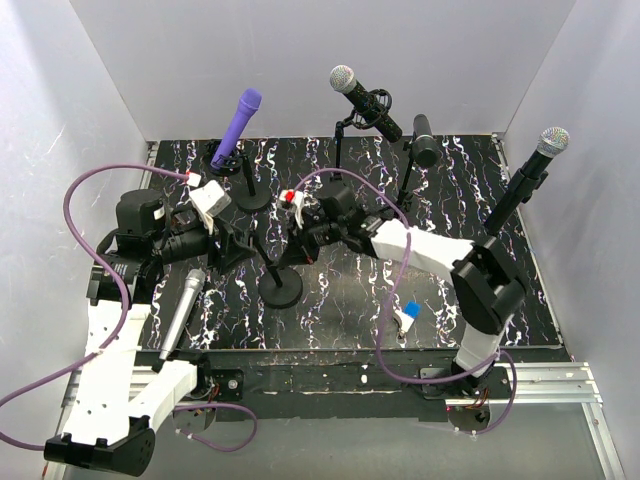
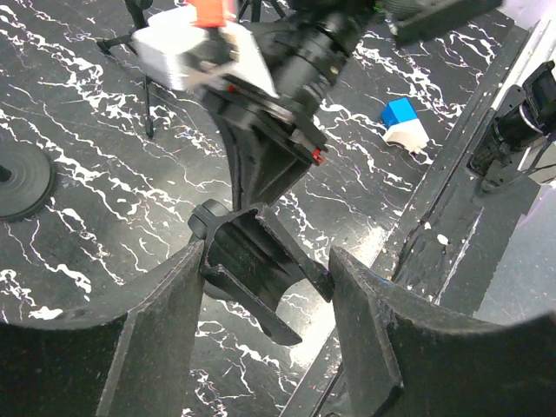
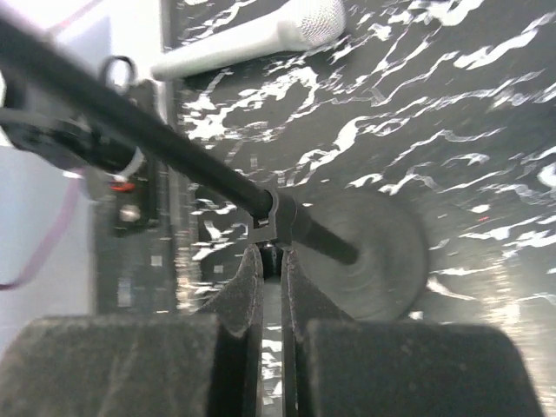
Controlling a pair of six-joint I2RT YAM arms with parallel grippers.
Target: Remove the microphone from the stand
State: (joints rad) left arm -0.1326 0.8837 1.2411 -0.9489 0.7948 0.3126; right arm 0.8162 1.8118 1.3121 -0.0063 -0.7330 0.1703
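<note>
- L arm: rises from its mount left of the base (image 1: 280, 290) and bends at the elbow. The forearm runs level toward the stand (image 1: 268, 262), w/ the wrist cam looking down past the fingers.
- L gripper (image 2: 269, 265): part-closed round the stand's clip (image 2: 239, 248), above the base. Pads meet the clip on both sides as far as seen. Clip is empty.
- R arm: comes up from its mount right of the base to a black elbow. The white forearm reaches across to the stand from the right, opp. the L gripper.
- R gripper (image 3: 271, 256): fingers pressed together w/ only a slit between. Tips sit right at the collar (image 3: 271, 219) on the pole (image 3: 174, 156), up-pole from the base. Can't tell if the collar is pinched or only touched.
- The two grippers are close together over the base, w/ the R gripper's body filling the top of the L wrist view.
- Mic (image 1: 181, 312): silver, out of the clip, lying flat on the mat (image 1: 330, 300) left of the base. Its grille end is the one nearer the base.
- Mic vs hands: in neither gripper. It is on the near side of the L wrist, w/ the grille end about under the wrist, and well apart from the R gripper.
</note>
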